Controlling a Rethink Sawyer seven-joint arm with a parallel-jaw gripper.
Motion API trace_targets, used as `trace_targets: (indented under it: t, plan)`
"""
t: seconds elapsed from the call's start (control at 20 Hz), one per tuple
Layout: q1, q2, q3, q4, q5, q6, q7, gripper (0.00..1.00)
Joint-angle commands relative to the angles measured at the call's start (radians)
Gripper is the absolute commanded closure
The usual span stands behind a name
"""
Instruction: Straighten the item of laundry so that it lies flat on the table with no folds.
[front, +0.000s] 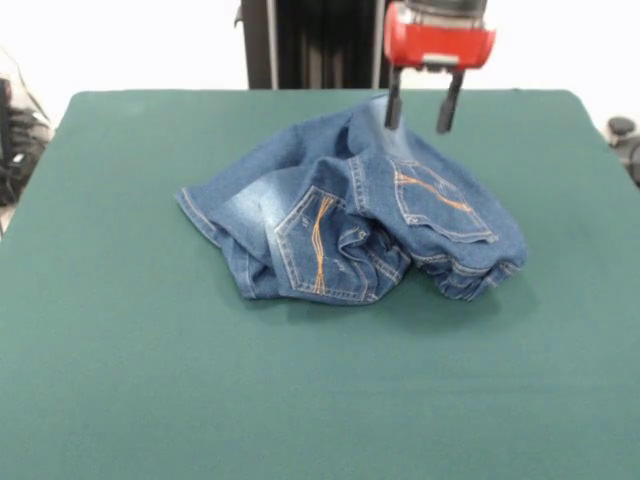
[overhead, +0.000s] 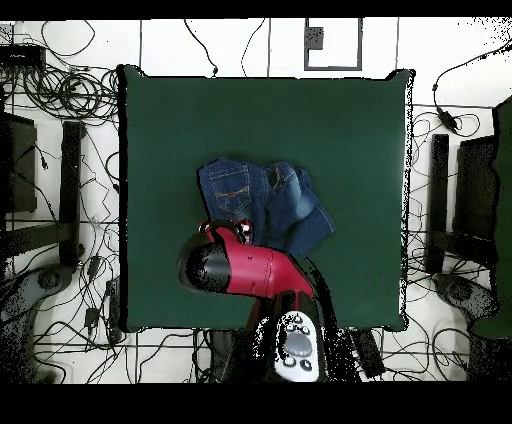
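Note:
The small blue denim jeans (front: 350, 225) lie crumpled in a heap at the middle of the green table (front: 120, 360), with both orange-stitched back pockets facing up and the fabric folded over itself. My gripper (front: 418, 128) hangs from its red body just above the heap's far edge. Its two black fingers (front: 393, 108) are apart with nothing between them, and the right one stands right at the denim. In the overhead view the jeans (overhead: 262, 198) lie at the table's (overhead: 170, 130) centre, and the red arm (overhead: 255, 268) covers their near edge and hides the gripper.
The robot's black pedestal (front: 310, 40) stands behind the table's far edge. Cables and black stands (overhead: 60, 180) surround the table on the floor. Green cloth shows on all sides of the jeans.

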Motion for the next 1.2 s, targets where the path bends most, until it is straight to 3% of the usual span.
trace_targets:
  t: [0.05, 0.6, 1.2]
  plan:
    - [0.010, 0.146, 0.048, -0.121, 0.108, -0.110, 0.277, 0.00]
    - [0.029, 0.135, 0.059, -0.062, 0.203, -0.181, 0.322, 0.00]
    - [0.081, 0.207, 0.056, -0.087, 0.287, -0.322, 0.337, 0.00]
